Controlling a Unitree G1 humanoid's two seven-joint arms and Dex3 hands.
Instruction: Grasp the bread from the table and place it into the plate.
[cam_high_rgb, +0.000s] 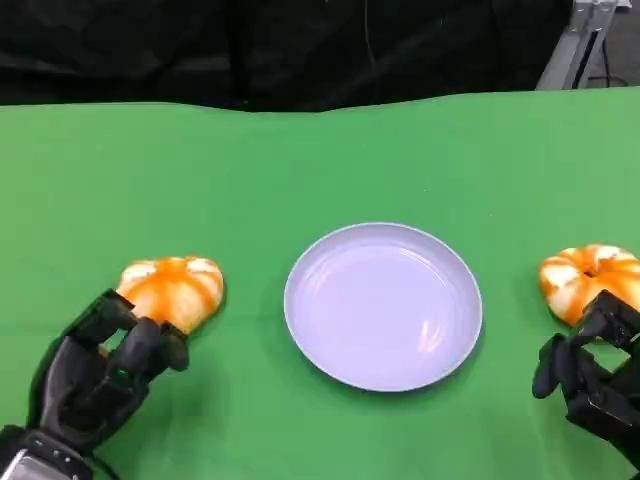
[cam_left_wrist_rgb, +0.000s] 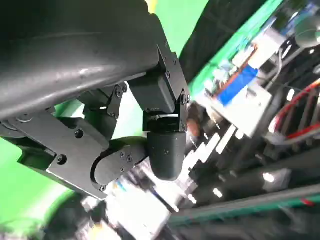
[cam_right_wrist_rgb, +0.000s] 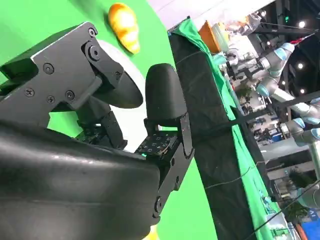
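Just ahead of the left hand (cam_high_rgb: 100, 370), lying near-touching: bread (cam_high_rgb: 172, 290) (roundish, no long axis); hovering nearly closed, starting to open, gripping nothing.

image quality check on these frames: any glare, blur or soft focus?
Head view: sharp, even light, a faint glare streak on the plate, soft shadows under both robot hands. Left wrist view: left robot hand sharp, background clutter blurred. Right wrist view: bread a little soft, bright lamp spots in the background.
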